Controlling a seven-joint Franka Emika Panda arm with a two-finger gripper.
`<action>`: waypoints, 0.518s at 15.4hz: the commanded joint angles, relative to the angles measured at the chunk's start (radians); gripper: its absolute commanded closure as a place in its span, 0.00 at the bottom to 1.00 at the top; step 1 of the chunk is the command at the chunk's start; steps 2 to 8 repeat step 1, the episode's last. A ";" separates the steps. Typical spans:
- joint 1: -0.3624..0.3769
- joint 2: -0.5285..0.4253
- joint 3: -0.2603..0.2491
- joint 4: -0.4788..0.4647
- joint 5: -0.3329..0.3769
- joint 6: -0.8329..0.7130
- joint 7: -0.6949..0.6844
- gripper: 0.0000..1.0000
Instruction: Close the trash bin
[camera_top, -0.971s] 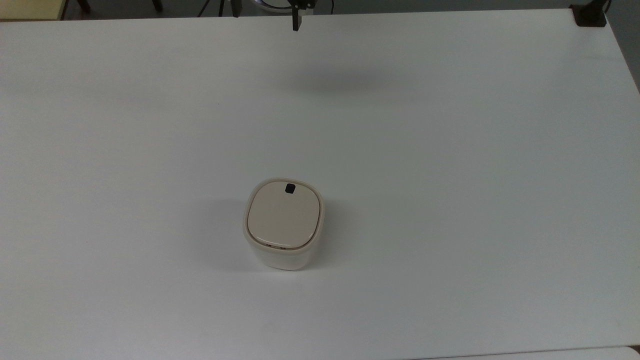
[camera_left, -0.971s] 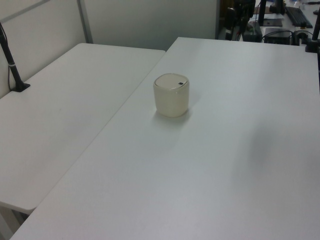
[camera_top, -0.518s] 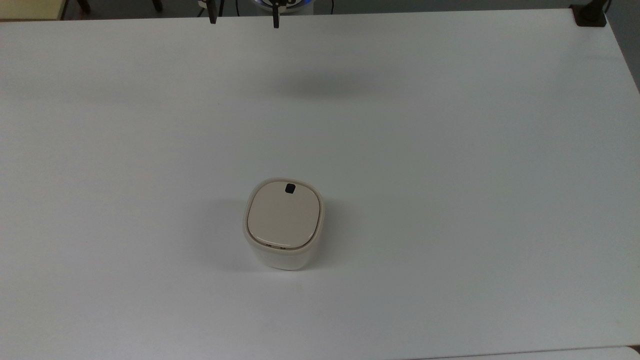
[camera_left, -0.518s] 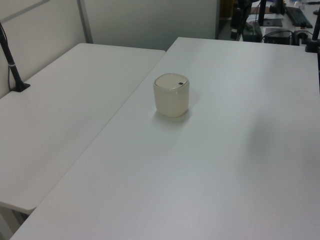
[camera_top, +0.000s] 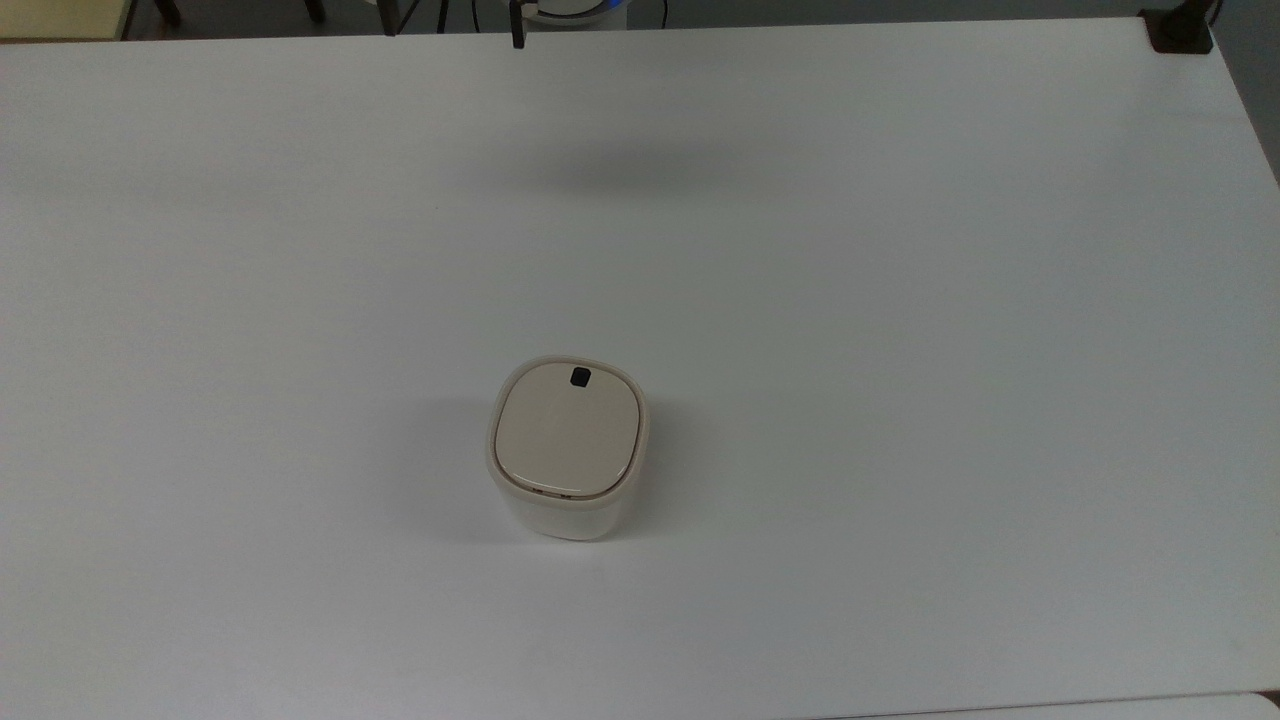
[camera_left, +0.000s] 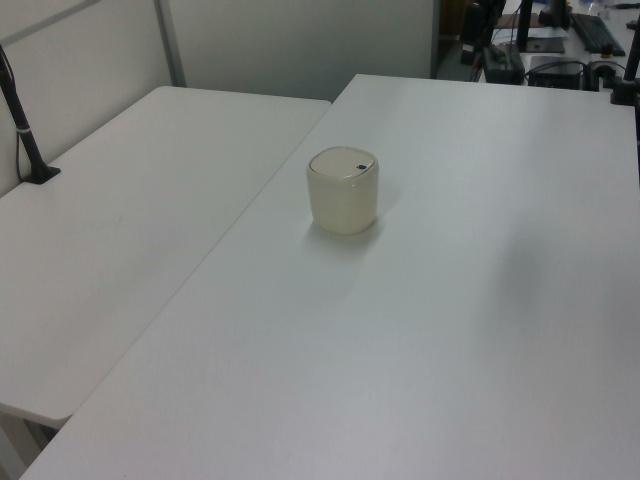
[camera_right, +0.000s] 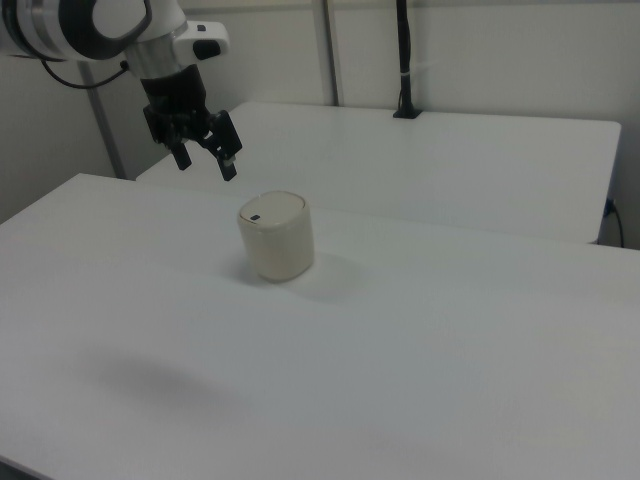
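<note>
Reaching the top view's upper edge, the gripper (camera_right: 206, 158) was mostly cut off there; fingers spread apart, it hung above the table (camera_top: 900, 300), clear of the lidded trash bin (camera_top: 567, 447).

At 12 o'clock in the top view the picture's upper edge cuts off the tool (camera_top: 452, 22), leaving two dark finger tips. In the right view the arm (camera_right: 90, 25) runs off at 10 o'clock. The trash bin (camera_left: 343, 190) hides its own far wall.
</note>
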 joint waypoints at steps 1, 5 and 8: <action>0.004 0.006 -0.007 0.022 0.007 -0.035 -0.019 0.00; 0.004 0.006 -0.007 0.022 0.007 -0.035 -0.019 0.00; 0.004 0.006 -0.007 0.022 0.007 -0.035 -0.019 0.00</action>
